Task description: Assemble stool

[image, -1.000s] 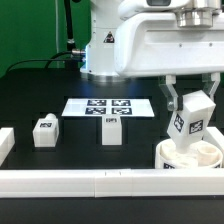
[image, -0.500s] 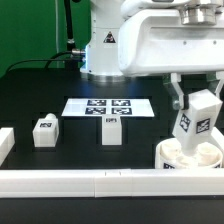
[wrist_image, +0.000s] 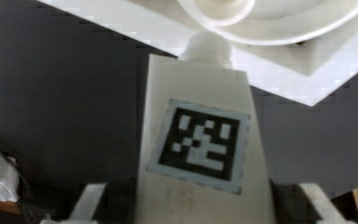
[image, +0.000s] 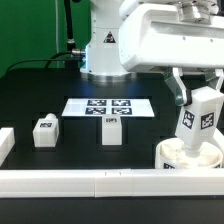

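Well, the hand (image: 200,97) was clamped narrow on a small white rectangular plastic block leg (image: 203,116), its fingers (image: 178,92) pressing the leg's opposite sides near the upper end. The leg hung below the hand, leaning slightly, with a black-and-white square tag (image: 205,121) facing outward. In the wrist view the same leg (wrist_image: 201,130) ran straight out from between the fingers (wrist_image: 91,206), its tag plain in the middle.

Directly under the hand, at the held leg's lower end, sat the thick round white plastic disc seat (image: 190,156) on the black surface (image: 30,95). The leg's tip met the seat's upper face, though whether it truly touched could not be told. From the wrist the seat (wrist_image: 274,25) showed a hollow round recess just beyond the leg's tip.

Well apart from the hand, toward the exterior view's left, a second leg (image: 112,130) lay on its side on the surface, and a third leg (image: 45,133) lay farther off still. Beyond them, on that same side of the hand, lay the marker board (image: 108,106), flat. A long white border bar (image: 90,181) ran along the surface's near edge, passing in front of the seat below the hand
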`<state>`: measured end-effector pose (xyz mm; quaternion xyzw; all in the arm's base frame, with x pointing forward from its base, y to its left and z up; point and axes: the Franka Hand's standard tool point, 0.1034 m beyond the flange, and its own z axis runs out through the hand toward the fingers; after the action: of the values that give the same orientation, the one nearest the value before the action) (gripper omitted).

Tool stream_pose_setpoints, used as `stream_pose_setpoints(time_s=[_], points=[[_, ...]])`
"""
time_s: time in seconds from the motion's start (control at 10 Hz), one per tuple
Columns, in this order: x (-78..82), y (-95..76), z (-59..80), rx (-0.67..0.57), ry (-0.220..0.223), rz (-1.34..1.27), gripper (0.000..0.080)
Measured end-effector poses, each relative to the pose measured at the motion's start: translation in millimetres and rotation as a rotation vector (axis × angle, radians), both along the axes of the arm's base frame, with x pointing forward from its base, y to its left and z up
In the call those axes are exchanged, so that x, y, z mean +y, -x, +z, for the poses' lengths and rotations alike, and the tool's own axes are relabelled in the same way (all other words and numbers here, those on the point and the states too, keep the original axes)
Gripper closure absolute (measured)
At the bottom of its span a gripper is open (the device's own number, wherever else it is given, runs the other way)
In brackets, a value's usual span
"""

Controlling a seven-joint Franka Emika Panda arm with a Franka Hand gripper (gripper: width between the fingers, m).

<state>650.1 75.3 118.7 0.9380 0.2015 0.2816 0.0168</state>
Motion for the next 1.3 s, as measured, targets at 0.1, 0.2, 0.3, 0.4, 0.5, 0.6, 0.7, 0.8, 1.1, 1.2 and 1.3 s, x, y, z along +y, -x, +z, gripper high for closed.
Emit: stream_pose_setpoints(time_s=[0.1, 0.2, 0.3, 0.4, 0.5, 0.6, 0.7, 0.8, 1.1, 1.2, 1.3], points=[[-0.8, 0.0, -0.3, 0.002, -0.002, -0.005, 0.0475], [-0.8, 0.0, -0.4, 0.002, -0.003, -0.006, 0.0475], [-0.4, 0.5, -1.0, 0.003, -0.003, -0.005, 0.0475], [1.1, 5.4, -3.6, -0.006, -0.004, -0.002, 0.0475], [0.9, 12.4, -7.9, 0.000, -0.003, 0.001, 0.0475], [0.6, 17.2, -11.1, 0.004, -0.001, 0.003, 0.0475], [0.8, 19.7, -14.8, 0.009, -0.001, 0.003, 0.0475], [0.6, 20.1, -17.5, 0.003, -0.002, 0.003, 0.0475], [-0.3, 18.9, -18.4, -0.004, -0.001, 0.004, 0.0475], [-1.0, 18.8, -18.6, -0.004, 0.000, 0.004, 0.0475], [-0.9, 18.8, -18.6, -0.004, 0.000, 0.004, 0.0475]])
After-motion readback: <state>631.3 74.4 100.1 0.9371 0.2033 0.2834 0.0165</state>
